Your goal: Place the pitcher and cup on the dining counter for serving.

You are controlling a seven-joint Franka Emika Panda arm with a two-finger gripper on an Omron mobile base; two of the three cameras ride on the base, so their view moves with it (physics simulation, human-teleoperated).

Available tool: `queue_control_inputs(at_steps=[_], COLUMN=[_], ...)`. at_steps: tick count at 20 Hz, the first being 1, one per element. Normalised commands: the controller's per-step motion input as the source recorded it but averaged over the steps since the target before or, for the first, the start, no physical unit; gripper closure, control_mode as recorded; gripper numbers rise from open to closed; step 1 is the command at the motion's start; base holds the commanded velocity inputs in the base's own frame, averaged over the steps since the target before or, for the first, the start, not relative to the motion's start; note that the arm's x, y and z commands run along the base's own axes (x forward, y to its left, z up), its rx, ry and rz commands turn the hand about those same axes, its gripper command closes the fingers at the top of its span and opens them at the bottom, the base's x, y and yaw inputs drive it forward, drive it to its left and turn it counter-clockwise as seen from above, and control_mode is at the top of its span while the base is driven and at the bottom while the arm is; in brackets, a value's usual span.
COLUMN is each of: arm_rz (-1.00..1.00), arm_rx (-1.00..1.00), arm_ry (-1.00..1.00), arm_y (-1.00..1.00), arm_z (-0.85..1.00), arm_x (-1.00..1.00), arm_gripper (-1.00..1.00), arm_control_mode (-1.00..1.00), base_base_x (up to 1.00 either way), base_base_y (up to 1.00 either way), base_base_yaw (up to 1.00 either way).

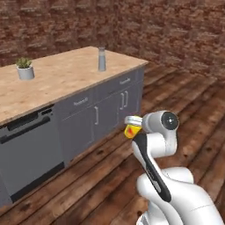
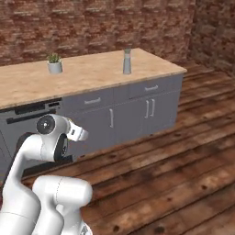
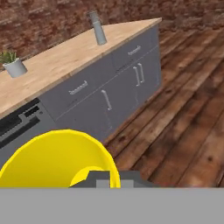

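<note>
Cup leg in hand: small yellow tumbler cup (image 3: 59, 159) is held clamped in the pincer (image 1: 132, 127) short of the long wood-grain worktop (image 1: 57, 81), where the tall grey pitcher (image 1: 102, 59) stands; base approach and raised set-down beside it judged next.

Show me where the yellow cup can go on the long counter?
The widest bare stretch of the counter lies between the plant pot and the pitcher. The front edge above the drawers is bare too. The corner by the pitcher is tighter. The gripper holds the cup out over the floor.
</note>
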Motion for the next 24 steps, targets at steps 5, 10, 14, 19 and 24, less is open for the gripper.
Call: queue_control_inputs(at_steps=[5, 10, 14, 19, 24], arm_rz=[0.0, 0.0, 0.0, 0.0, 0.0], arm_rx=[0.0, 0.0, 0.0, 0.0, 0.0], arm_ry=[0.0, 0.0, 0.0, 0.0, 0.0], arm_y=[0.0, 0.0, 0.0, 0.0, 0.0], arm_z=[0.0, 0.0, 0.0, 0.0, 0.0], arm_x=[0.0, 0.0, 0.0, 0.0, 0.0], arm_gripper=[1.0, 1.0, 1.0, 1.0, 1.0], arm_control_mode=[1.0, 1.0, 1.0, 1.0, 1.0], base_base_x=[1.0, 1.0, 1.0, 0.95, 0.53], base_base_y=[-0.24, -0.49, -0.36, -0.22, -0.23], base_base_yaw=[0.54, 0.38, 0.32, 0.32, 0.33])
